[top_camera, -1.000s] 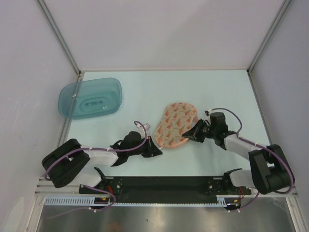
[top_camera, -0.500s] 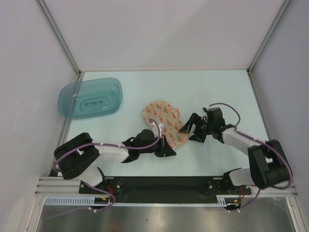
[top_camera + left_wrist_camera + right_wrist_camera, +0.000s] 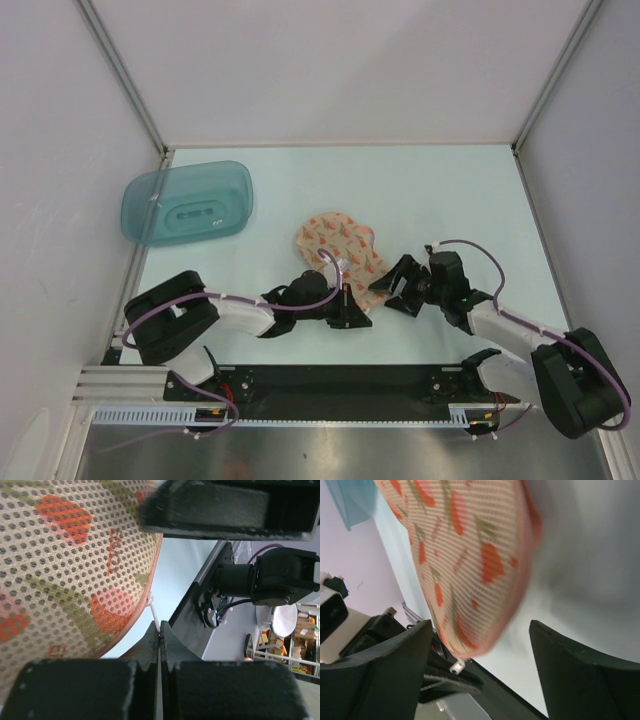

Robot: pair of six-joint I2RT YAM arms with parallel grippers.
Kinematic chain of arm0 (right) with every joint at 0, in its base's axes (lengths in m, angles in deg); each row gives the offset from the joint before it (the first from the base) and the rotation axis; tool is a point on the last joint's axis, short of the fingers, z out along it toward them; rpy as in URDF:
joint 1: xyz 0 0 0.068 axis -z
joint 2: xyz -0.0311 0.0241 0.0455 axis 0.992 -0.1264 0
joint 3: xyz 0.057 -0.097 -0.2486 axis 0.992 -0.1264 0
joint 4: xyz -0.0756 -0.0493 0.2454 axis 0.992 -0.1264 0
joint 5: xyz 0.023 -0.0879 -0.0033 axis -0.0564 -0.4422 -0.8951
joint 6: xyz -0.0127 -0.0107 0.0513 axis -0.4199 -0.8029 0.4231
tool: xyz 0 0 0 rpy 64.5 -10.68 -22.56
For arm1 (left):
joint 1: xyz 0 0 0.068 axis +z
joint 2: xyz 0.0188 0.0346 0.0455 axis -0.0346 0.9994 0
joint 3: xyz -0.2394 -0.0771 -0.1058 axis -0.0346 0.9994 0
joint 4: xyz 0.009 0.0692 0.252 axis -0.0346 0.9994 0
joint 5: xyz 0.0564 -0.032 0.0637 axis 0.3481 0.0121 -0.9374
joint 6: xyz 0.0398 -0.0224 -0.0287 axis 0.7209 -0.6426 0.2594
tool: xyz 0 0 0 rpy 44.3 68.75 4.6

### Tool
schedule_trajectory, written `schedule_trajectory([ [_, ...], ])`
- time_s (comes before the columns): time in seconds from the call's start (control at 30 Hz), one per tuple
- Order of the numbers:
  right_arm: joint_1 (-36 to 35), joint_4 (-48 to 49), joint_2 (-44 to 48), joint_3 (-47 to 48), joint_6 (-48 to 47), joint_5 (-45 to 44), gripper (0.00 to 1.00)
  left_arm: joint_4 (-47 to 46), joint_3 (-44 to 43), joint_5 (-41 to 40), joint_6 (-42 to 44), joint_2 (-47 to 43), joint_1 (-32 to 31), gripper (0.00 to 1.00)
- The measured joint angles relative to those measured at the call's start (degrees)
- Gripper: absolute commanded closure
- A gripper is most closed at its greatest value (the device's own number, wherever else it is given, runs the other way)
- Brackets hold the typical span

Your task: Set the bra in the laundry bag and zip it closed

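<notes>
My left end effector [image 3: 354,318] was closed, its two fingers pressed flat together on the thin white zip pull [image 3: 154,616] that stuck out from the pink rim of the laundry bag [image 3: 340,246]. In my left wrist view the fingertips met just below that rim, and the bag's perforated peach fabric with its orange motifs filled the upper left of the picture. My right end effector [image 3: 390,291] was spread wide with nothing between its fingers. It sat low over the bench [image 3: 430,190], just beside the near right edge of the bag. In my right wrist view the rounded end of the bag hung ahead of the gap between the two dark fingers [image 3: 380,680]. I could not tell whether either finger touched the fabric. Past the bag's lower edge in that same view I could see the tip of my left end effector with the small white pull at it. From above, the bag lay patterned side up near the middle of the bench, its near end between my two end effectors. I could not tell whether the bra lay inside it. A teal plastic tub [image 3: 187,203] rested well apart at the far left of the bench.
</notes>
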Motion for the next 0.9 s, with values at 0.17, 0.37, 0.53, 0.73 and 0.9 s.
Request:
schedule_trajectory([
  [0.17, -2.21, 10.32, -7.17, 0.0, 4.87, 0.33, 0.76, -0.24, -0.11, -0.07, -0.46, -0.02, -1.05, 1.0],
  [0.37, -1.6, 14.88, -10.6, -0.5, 7.54, 2.01, 0.93, -1.16, 4.11, -0.79, -0.46, -3.28, 1.73, 1.0],
  [0.53, 1.27, 16.94, -10.62, -1.88, 7.26, 5.14, 0.94, -1.22, 10.93, 0.46, 0.22, -7.78, 9.38, 1.0],
  [0.73, 4.37, 15.91, -12.52, -0.42, 3.58, 9.18, 0.92, 3.32, 13.66, 0.46, 3.23, -12.0, 14.88, 1.0],
  [0.9, 4.81, 15.34, -17.07, 3.76, 1.07, 11.37, 0.9, 3.72, 13.64, 0.96, 3.63, -13.14, 14.67, 1.0],
])
